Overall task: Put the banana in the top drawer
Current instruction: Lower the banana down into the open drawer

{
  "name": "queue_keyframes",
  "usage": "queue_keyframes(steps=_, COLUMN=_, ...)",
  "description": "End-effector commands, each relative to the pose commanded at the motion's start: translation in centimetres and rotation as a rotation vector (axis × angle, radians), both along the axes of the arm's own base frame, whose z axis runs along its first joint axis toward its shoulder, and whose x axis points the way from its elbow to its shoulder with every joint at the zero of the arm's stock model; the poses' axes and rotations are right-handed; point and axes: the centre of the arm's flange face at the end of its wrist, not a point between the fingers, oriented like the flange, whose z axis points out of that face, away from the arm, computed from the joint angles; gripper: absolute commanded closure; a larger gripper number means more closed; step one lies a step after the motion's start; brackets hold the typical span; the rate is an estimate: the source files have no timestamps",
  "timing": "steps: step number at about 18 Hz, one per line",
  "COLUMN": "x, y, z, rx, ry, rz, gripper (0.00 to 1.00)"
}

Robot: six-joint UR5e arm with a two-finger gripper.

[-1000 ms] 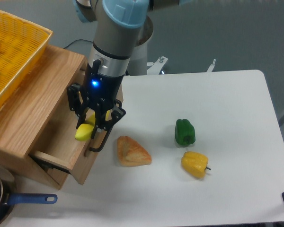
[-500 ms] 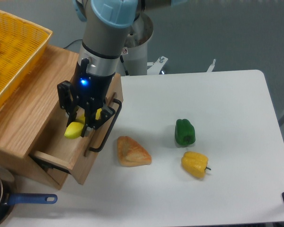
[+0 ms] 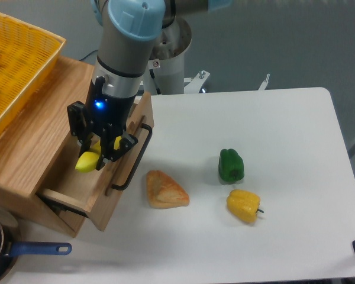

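My gripper (image 3: 98,152) is shut on the banana (image 3: 87,161), a yellow curved fruit whose lower end sticks out to the left below the fingers. It hangs over the open top drawer (image 3: 100,195), a light oak box pulled out of the wooden cabinet (image 3: 35,136). The drawer's black bar handle (image 3: 133,160) lies just right of the gripper. Most of the banana is hidden behind the gripper's fingers.
A tan triangular bread piece (image 3: 164,190), a green pepper (image 3: 231,165) and a yellow bell pepper (image 3: 244,205) lie on the white table. A yellow woven basket (image 3: 18,65) sits on the cabinet top. A blue-handled pot (image 3: 6,251) stands at the bottom left.
The gripper has carried the banana leftward, from above the drawer's handle to over the drawer's inside.
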Motion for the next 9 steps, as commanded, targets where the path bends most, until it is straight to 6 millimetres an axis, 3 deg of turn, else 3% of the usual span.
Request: queue_keyframes(steps=9, x=0.56, y=0.41, z=-0.76, rx=-0.012, ry=-0.004, rz=-0.012, gripper=0.87)
